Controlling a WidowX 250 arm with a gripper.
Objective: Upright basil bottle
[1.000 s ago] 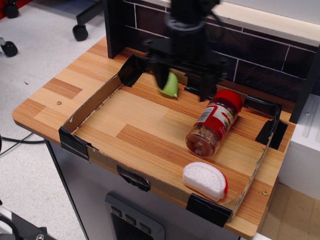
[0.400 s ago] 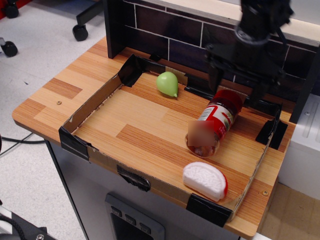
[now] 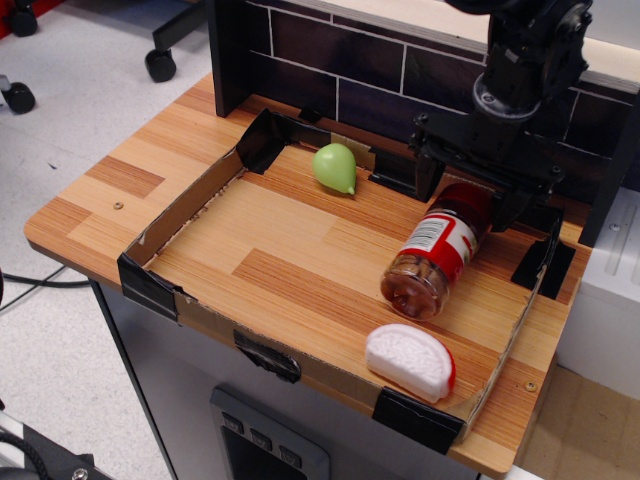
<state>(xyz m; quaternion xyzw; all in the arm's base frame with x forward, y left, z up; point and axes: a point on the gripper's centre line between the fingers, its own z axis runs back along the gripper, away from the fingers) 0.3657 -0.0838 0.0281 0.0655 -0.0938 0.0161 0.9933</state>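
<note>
Beneath open end effector (image 3: 468, 190), basil bottle (image 3: 436, 253) lying tilted, lid end between jaws; risks rolling away if gripped off-centre.

The arm comes into view from about one o'clock, at the top right corner, as a dark, near-vertical column pointing straight down. Its black wrist widens into a broad cross-piece that carries the tool (image 3: 469, 195). Two dark fingers hang from that piece, one toward nine o'clock (image 3: 427, 178), the other toward three o'clock (image 3: 510, 210). They stand well apart, the jaws spread wide with a clear gap between them.
</note>
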